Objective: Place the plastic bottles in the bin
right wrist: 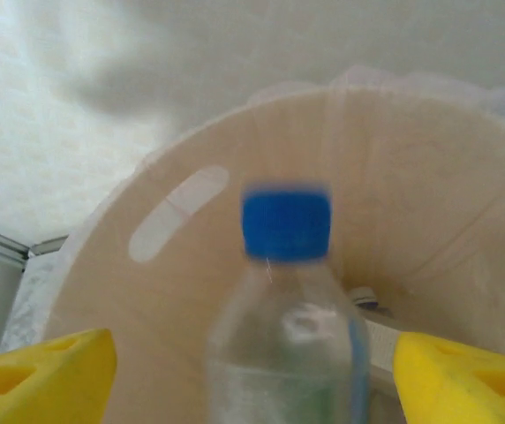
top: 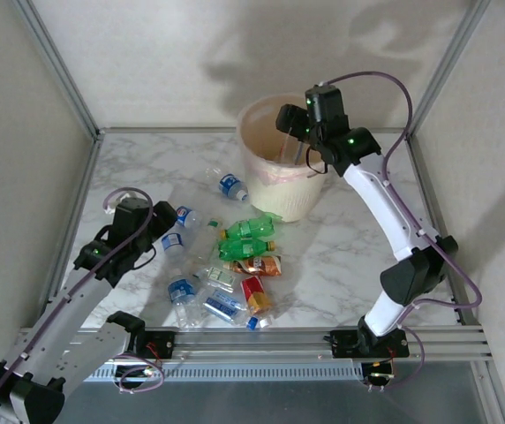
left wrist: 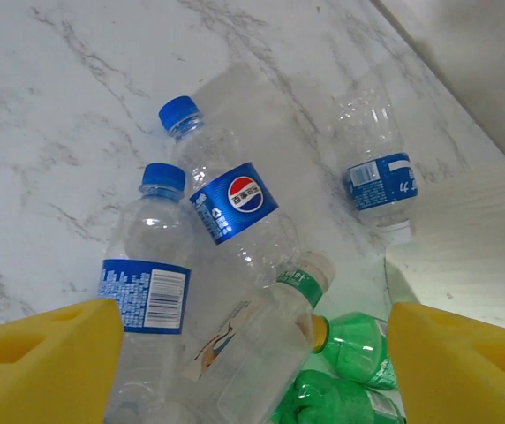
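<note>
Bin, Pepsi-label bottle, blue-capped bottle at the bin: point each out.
bin [top: 300,200], top external view, outer wall.
Pepsi-label bottle [left wrist: 234,201], left wrist view, blue label.
blue-capped bottle [right wrist: 286,227], right wrist view, cap.

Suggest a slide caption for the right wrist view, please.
Blue-capped clear plastic bottle between yellow pads of the open right end effector, over the round peach-beige bin.

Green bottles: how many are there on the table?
2. The far green bottle lies just in front of the bin; the near green bottle lies right beside it, on the side away from the bin. Others could be hidden inside the bin.
</note>
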Controlling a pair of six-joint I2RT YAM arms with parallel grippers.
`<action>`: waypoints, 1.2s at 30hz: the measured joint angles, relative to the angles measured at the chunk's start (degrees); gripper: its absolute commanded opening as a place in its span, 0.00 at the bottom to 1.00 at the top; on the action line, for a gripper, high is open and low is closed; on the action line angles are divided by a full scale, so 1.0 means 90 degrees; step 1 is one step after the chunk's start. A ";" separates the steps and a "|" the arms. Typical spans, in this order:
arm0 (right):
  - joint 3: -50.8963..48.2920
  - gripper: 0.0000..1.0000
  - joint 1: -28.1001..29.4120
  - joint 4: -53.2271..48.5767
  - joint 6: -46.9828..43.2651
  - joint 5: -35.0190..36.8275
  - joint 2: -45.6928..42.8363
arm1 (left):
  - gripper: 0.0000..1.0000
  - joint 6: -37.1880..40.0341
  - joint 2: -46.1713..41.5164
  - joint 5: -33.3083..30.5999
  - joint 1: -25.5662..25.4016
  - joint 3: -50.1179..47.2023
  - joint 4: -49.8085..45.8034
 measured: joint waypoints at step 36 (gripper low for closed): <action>-0.3349 0.83 0.0784 0.0539 0.0721 0.0180 -0.2973 | 0.71 -0.1518 -0.0243 -0.0270 -0.2973 -0.1552 -0.1673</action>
